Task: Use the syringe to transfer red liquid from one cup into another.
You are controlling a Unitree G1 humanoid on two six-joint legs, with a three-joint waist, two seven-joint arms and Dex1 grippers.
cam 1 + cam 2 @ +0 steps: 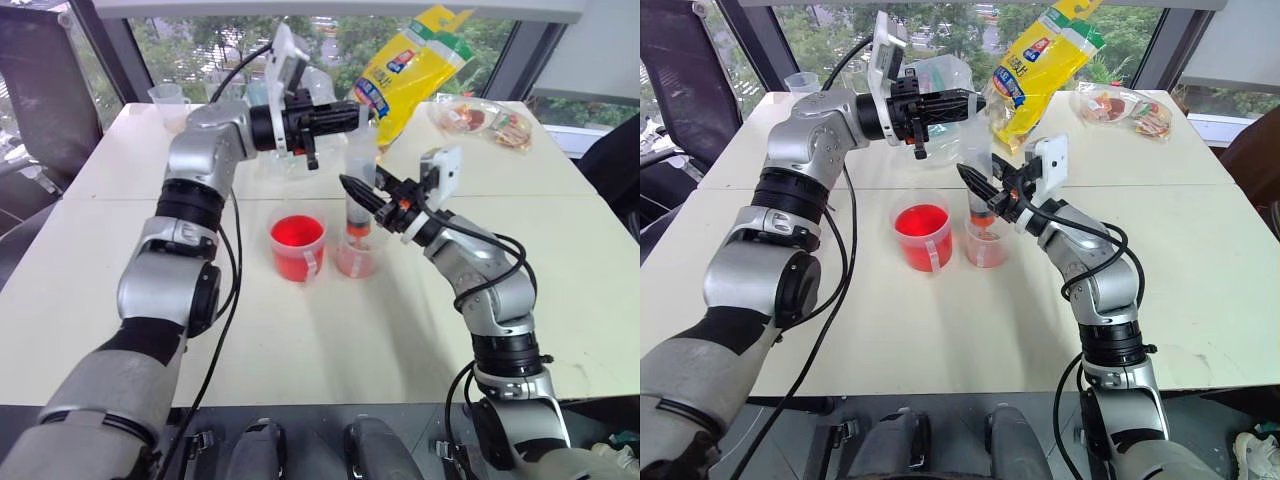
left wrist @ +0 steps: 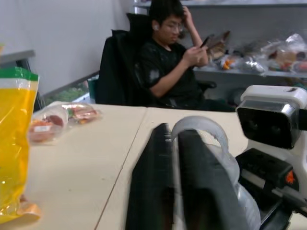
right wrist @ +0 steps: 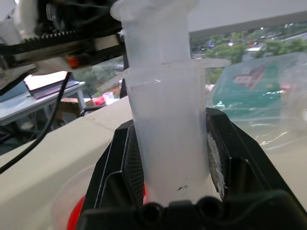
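Observation:
The clear syringe stands upright with its orange tip down in the smaller pale-pink cup. My right gripper is shut on its barrel, coming in from the right. From the left, my left gripper reaches level over the syringe's top. Its fingers are shut, with the plunger's white ring at their tips. Just left of the smaller cup stands the larger cup, holding bright red liquid, with a clear handle on its side.
A yellow bag stands behind the syringe. Clear food packets lie at the table's back right and clear beakers at its back left. The white table has free room in front. A seated person is beyond the table's right side.

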